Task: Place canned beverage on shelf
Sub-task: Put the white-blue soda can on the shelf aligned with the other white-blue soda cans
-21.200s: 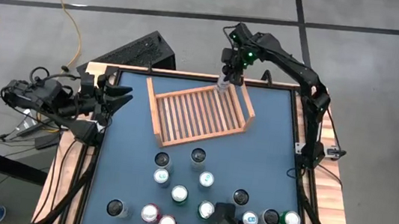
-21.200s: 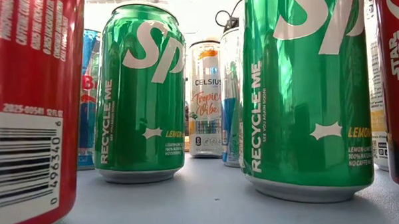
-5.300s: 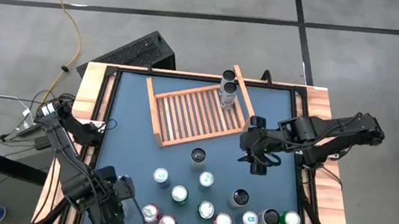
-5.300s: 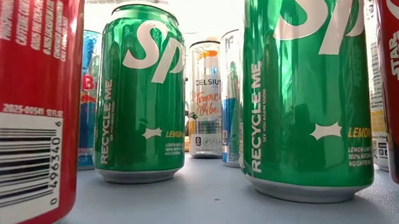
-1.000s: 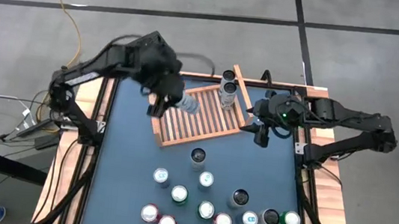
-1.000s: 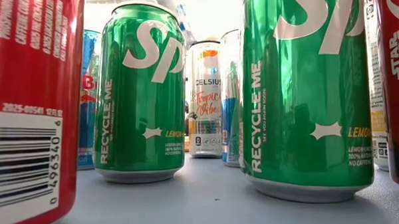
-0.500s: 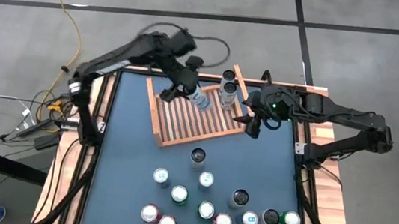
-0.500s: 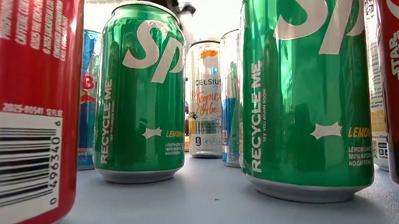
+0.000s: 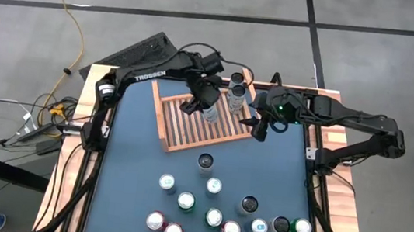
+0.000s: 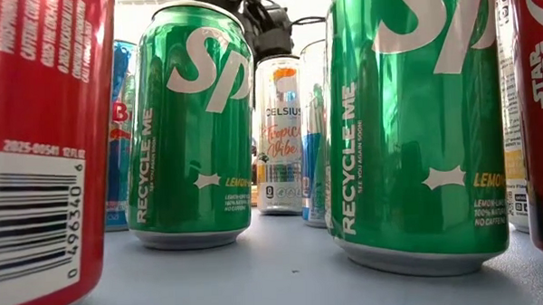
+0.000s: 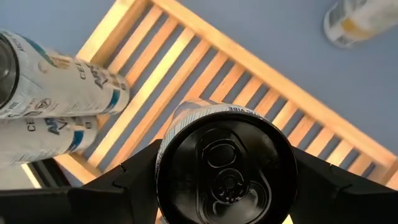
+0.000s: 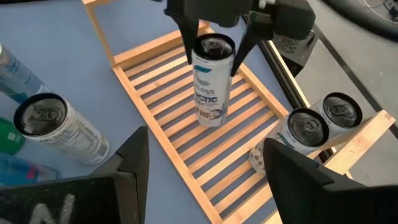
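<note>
Left gripper (image 12: 211, 28) clamped on can (image 12: 211, 81) above shelf (image 9: 191, 122); right gripper (image 9: 258, 130) apart, beside shelf, holding nothing.

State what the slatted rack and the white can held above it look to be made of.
The light-brown slatted rack looks like unfinished pale wood: matte parallel slats and plain boards, though no grain shows clearly. The white slim can clamped in the left gripper looks like aluminium: shiny metal lid with pull tab, glossy printed wall.
</note>
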Robot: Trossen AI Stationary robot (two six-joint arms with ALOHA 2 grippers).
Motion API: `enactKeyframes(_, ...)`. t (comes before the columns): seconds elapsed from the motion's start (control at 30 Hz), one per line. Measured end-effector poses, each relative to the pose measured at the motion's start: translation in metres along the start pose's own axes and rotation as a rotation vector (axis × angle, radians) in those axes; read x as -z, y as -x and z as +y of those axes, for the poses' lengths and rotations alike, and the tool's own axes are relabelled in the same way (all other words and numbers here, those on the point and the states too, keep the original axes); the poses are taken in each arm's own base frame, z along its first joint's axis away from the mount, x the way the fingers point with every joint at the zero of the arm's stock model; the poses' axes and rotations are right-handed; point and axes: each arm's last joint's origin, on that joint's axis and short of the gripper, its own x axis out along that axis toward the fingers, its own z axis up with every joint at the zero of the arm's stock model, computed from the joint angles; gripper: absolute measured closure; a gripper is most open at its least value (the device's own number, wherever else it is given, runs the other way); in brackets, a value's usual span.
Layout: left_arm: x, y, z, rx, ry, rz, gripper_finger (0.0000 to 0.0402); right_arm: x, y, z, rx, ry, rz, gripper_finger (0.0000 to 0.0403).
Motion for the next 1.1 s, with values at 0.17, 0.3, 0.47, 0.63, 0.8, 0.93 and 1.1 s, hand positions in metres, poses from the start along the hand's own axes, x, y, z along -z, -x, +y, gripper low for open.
enactKeyframes(0.17, -0.006, -0.011, -0.005, 0.024, -0.030, 0.028, 0.0158, 0.000, 0.000, 0.000, 0.000, 0.006, 0.002, 0.0168)
enactKeyframes(0.3, -0.013, -0.013, -0.009, 0.020, -0.078, 0.036, 0.0154, 0.000, 0.000, 0.000, 0.000, 0.010, 0.002, 0.0168)
enactKeyframes(0.47, -0.019, -0.014, -0.010, -0.004, -0.079, 0.029, 0.0102, 0.000, 0.000, 0.000, -0.001, 0.026, 0.003, 0.0168)
enactKeyframes(0.63, -0.021, -0.014, -0.012, 0.014, -0.057, 0.000, 0.0097, 0.000, 0.000, 0.001, -0.022, 0.026, 0.004, 0.0168)
enactKeyframes(0.8, -0.022, -0.014, -0.010, -0.006, -0.024, 0.001, 0.0102, 0.000, 0.000, 0.001, -0.032, 0.026, 0.005, 0.0168)
enactKeyframes(0.93, -0.023, -0.014, -0.008, -0.032, -0.024, -0.006, 0.0102, 0.000, 0.000, 0.001, -0.034, 0.026, 0.005, 0.0168)
enactKeyframes(1.1, -0.025, -0.014, -0.005, -0.074, -0.021, -0.010, 0.0101, 0.000, 0.000, 0.001, -0.034, 0.026, 0.004, 0.0168)
